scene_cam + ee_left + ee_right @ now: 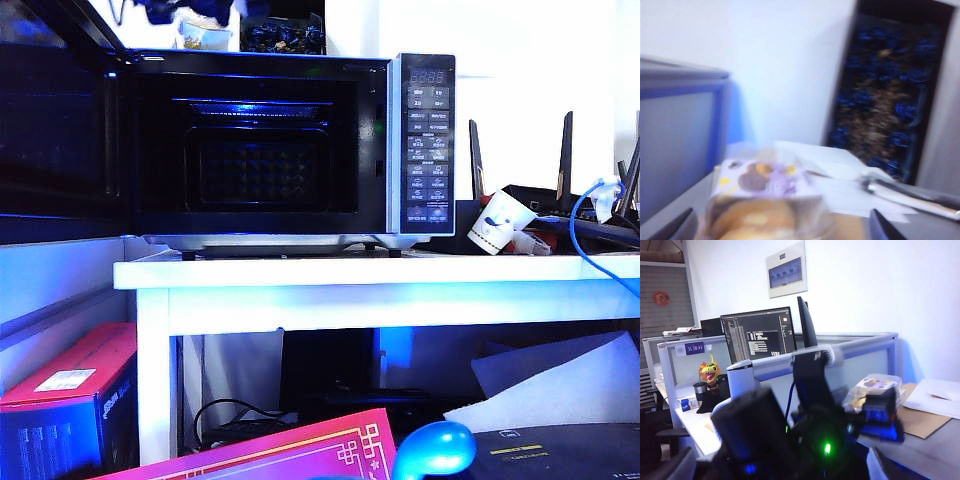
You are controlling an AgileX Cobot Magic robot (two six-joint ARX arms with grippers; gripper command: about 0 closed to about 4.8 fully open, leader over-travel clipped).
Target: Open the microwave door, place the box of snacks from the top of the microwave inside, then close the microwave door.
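While the microwave door (55, 120) hangs wide open to the left of the microwave (260, 140), the dark inside of the oven shows in the exterior view. The box of snacks (205, 35) sits on top of the microwave, near its left end. Just to its right, also on top, is a dark box with blue bits (283, 35). Only a blue scrap of the left gripper (170, 10) peeks in above the microwave at the top edge, so this view cannot tell how its fingers stand. To the right of the microwave, a paper cup (500, 222) lies tipped on the white table (300, 272).

The left wrist view is blurry, but it shows what the outside camera misses. The left gripper (780, 227) has its two dark fingers (670, 227) spread apart, one on each side of the snack box. They do not squeeze it; there is a gap on one side. The dark box stands behind.

The right wrist view looks from farther back. It shows the left arm (810, 385) reaching to the snack box on the microwave top, and a desk with a monitor (757, 335) beyond. The right gripper (772, 475) is away from the box, its fingers spread wide and holding nothing.
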